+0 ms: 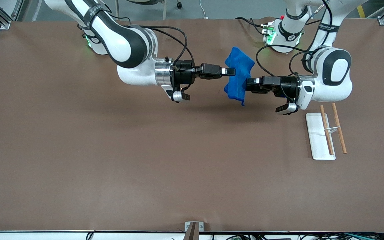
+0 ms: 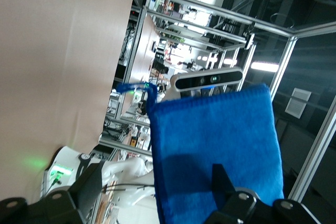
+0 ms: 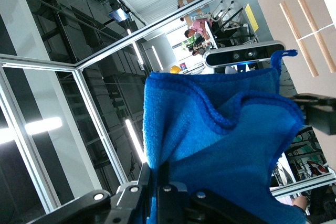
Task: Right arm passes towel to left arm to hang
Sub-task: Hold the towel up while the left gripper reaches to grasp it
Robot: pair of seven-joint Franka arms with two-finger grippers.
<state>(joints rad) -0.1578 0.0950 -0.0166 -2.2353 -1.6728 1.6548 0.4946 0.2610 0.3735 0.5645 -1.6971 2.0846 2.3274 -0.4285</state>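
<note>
Holding the blue towel (image 1: 239,77) up over the middle of the tabletop (image 1: 112,160), the right gripper (image 1: 231,71) has its jaws clamped on one edge. The left gripper (image 1: 250,81) is at the towel's other edge, jaws apart around it. A rack with two wooden rods (image 1: 325,135) stands toward the left arm's end.

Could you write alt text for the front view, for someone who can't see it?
Two white robot arms meet in mid-air above a brown table, with a bright blue towel hanging between them. The right gripper pinches the towel while the left gripper reaches in at its edge. A small white rack with wooden rods stands toward the left arm's end.
</note>
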